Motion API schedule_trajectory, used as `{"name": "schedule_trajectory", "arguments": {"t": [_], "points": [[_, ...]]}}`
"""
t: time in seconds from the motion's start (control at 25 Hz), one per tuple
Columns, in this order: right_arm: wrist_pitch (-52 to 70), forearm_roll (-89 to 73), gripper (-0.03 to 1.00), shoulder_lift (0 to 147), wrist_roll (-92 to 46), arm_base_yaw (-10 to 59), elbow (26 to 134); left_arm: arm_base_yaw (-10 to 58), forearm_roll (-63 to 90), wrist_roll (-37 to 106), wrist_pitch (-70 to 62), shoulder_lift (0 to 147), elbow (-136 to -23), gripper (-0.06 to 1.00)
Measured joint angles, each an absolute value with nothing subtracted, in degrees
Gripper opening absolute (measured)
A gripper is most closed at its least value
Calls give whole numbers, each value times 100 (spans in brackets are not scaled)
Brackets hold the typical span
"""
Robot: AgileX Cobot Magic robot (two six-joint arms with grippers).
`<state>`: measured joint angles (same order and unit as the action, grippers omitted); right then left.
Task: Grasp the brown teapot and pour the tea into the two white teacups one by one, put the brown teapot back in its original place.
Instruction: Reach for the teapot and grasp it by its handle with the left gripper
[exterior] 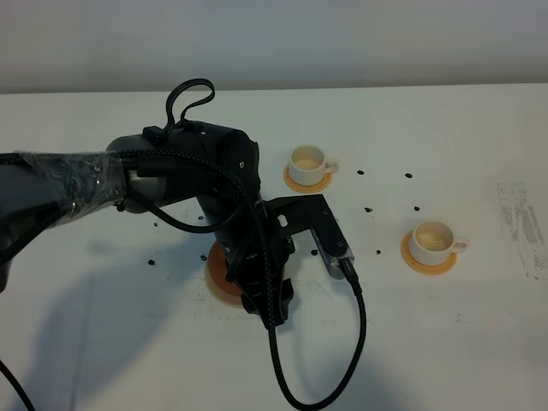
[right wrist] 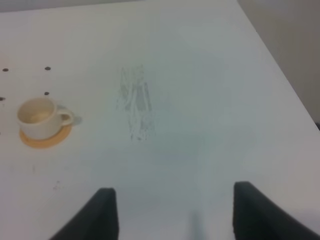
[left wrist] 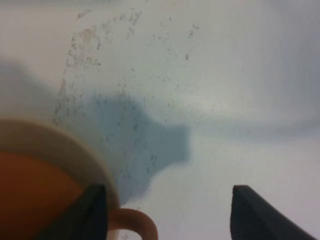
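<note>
One arm is nearer — the left pincer (left wrist: 168, 200), wide open and empty, has the brown teapot (left wrist: 35, 195) by its loop handle (left wrist: 136, 226), just inside one finger.

— What are you seeing on the left arm (exterior: 193, 171)?
— It's wearing a glossy black shell with rounded joints, and clear plastic wrap (exterior: 60, 184) is crinkling around its rear segment. A braided black cable (exterior: 365, 330) is looping off it. A flat black bracket (exterior: 295, 214) is carrying a grey block (exterior: 334, 244).
— And the grippers?
— The left gripper (left wrist: 165, 220) is showing you dark, wedge-shaped fingers (left wrist: 95, 212). The right gripper (right wrist: 170, 215) is showing you matching fingers (right wrist: 102, 212).
</note>
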<state>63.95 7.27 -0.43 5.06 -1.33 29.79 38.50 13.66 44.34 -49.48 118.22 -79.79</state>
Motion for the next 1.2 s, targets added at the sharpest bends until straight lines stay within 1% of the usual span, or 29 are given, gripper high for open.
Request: {"name": "schedule_trajectory", "arguments": {"t": [0.6, 0.92, 1.2], "points": [[6395, 727, 50, -43, 506, -133, 2979, 3850, 1377, 4497, -4850, 11822, -7979, 53], [6395, 727, 50, -43, 506, -133, 2979, 3856, 1604, 4822, -4448, 11822, -7979, 53], [6395, 727, 50, -43, 506, -133, 2979, 3856, 1609, 4899, -4376, 11822, -7979, 53]]}}
